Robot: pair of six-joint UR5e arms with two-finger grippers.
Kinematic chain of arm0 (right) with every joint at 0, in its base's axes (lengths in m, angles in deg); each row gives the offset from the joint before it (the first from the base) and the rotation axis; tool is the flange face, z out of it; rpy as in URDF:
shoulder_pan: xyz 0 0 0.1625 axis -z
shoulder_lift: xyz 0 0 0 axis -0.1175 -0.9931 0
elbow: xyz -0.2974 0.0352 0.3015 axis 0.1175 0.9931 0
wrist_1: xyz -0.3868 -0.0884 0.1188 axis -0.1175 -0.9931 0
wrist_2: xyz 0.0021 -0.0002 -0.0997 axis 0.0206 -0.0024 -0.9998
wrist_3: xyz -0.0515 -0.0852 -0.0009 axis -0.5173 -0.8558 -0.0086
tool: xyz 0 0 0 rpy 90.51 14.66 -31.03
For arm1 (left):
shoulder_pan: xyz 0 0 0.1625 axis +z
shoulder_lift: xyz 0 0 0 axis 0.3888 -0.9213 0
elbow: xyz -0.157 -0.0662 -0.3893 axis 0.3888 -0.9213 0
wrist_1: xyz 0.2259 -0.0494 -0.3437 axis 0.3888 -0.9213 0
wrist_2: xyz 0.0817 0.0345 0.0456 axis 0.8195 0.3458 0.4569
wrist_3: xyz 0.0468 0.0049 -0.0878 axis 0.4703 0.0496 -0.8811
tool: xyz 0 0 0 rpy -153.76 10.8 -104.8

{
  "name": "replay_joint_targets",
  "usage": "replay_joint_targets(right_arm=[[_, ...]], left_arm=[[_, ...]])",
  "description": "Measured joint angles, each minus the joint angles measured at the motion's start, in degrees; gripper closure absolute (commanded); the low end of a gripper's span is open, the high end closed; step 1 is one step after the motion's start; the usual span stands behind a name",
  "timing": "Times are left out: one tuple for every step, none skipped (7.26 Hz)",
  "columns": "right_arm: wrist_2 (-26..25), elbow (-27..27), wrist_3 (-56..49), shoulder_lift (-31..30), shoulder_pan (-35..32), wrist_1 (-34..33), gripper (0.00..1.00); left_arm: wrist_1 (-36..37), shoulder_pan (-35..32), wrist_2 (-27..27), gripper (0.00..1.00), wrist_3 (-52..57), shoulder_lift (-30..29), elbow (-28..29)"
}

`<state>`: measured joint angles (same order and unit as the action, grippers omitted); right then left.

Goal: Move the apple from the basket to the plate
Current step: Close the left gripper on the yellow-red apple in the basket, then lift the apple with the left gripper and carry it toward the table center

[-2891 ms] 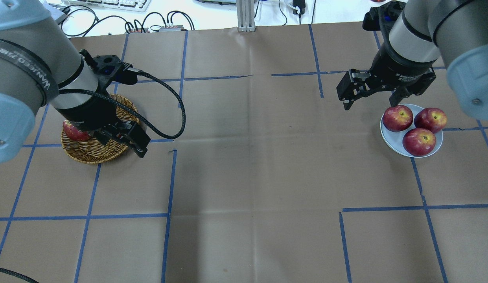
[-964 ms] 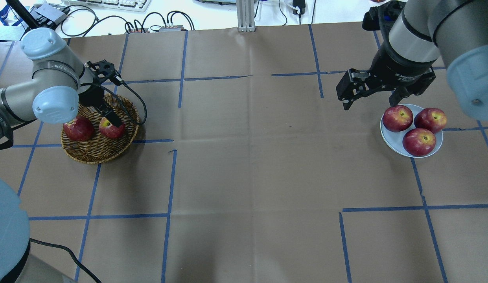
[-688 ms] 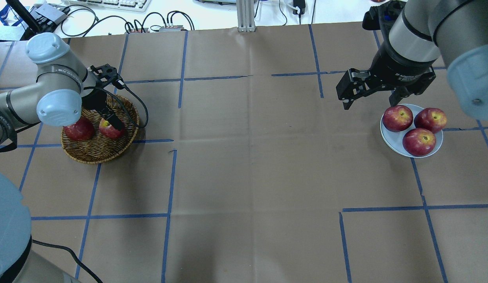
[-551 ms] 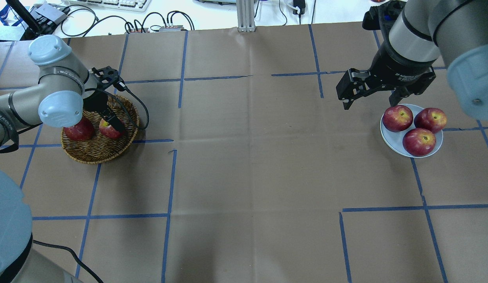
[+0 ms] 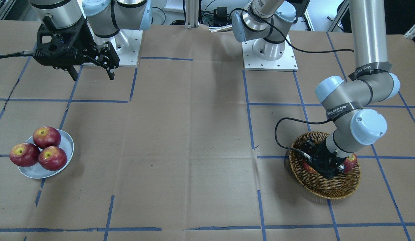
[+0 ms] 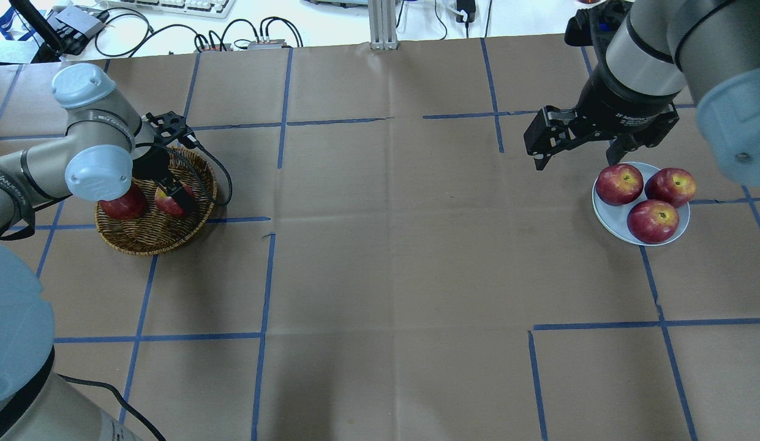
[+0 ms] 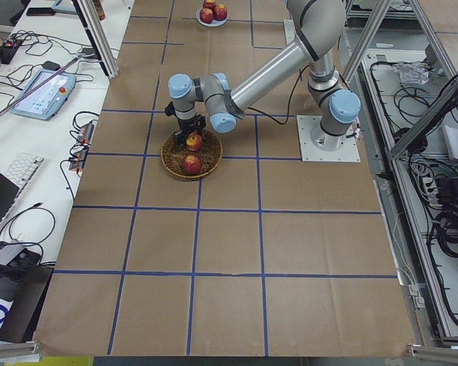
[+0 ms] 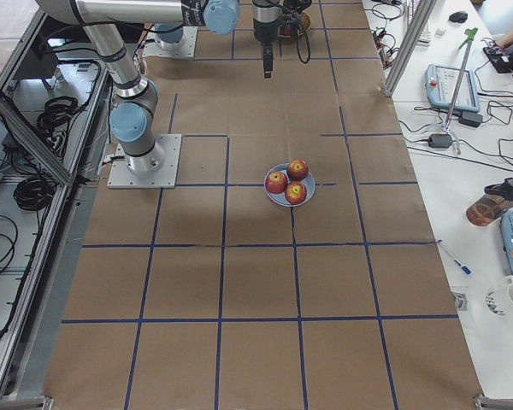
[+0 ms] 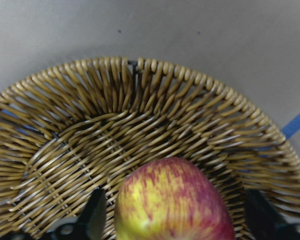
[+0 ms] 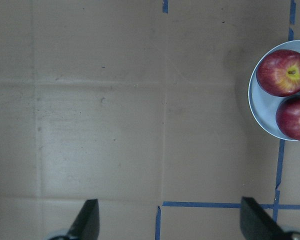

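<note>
The apple, red streaked with yellow, lies in the wicker basket at the table's left, next to a darker red apple. My left gripper is down in the basket and open. In the left wrist view its fingers stand on either side of the apple with small gaps. The apple also shows in the overhead view and the exterior left view. The pale blue plate sits far right. My right gripper hangs open and empty just left of and above it.
Three dark red apples fill most of the plate, which also shows in the front-facing view. The left arm's cable loops over the basket's right rim. Blue tape lines cross the brown paper table. Cables and a keyboard lie beyond the far edge.
My left arm has come down from high over the basket and now has its open fingers around the yellow-streaked apple. In the last second it shifted only slightly. The right arm has not moved.
</note>
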<state>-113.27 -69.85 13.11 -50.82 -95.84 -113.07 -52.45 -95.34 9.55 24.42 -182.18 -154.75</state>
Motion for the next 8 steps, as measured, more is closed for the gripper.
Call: replay_joint_targets(right_arm=[[0.0,0.0,0.0,0.0,0.0,0.0,0.0],[0.0,0.0,0.0,0.0,0.0,0.0,0.0],[0.0,0.0,0.0,0.0,0.0,0.0,0.0],[0.0,0.0,0.0,0.0,0.0,0.0,0.0],[0.0,0.0,0.0,0.0,0.0,0.0,0.0],[0.0,0.0,0.0,0.0,0.0,0.0,0.0],[0.0,0.1,0.0,0.0,0.0,0.0,0.0],[0.0,0.0,0.0,0.0,0.0,0.0,0.0]], left_arm=[[0.0,0.1,0.2,0.77,0.1,-0.1,0.2],[0.0,0.1,0.4,0.89,0.2,-0.2,0.5],[0.0,0.1,0.5,0.99,-0.1,-0.2,0.6],[0.0,0.1,0.6,0.99,-0.6,-0.1,0.7],[0.0,0.0,0.7,1.0,-1.3,0.3,0.8],[-0.3,-0.2,0.8,1.0,-2.5,1.2,1.1],[-1.3,-0.6,0.7,1.0,-5.2,2.6,1.6],[-2.7,-1.4,0.5,1.0,-10.2,4.4,2.0]])
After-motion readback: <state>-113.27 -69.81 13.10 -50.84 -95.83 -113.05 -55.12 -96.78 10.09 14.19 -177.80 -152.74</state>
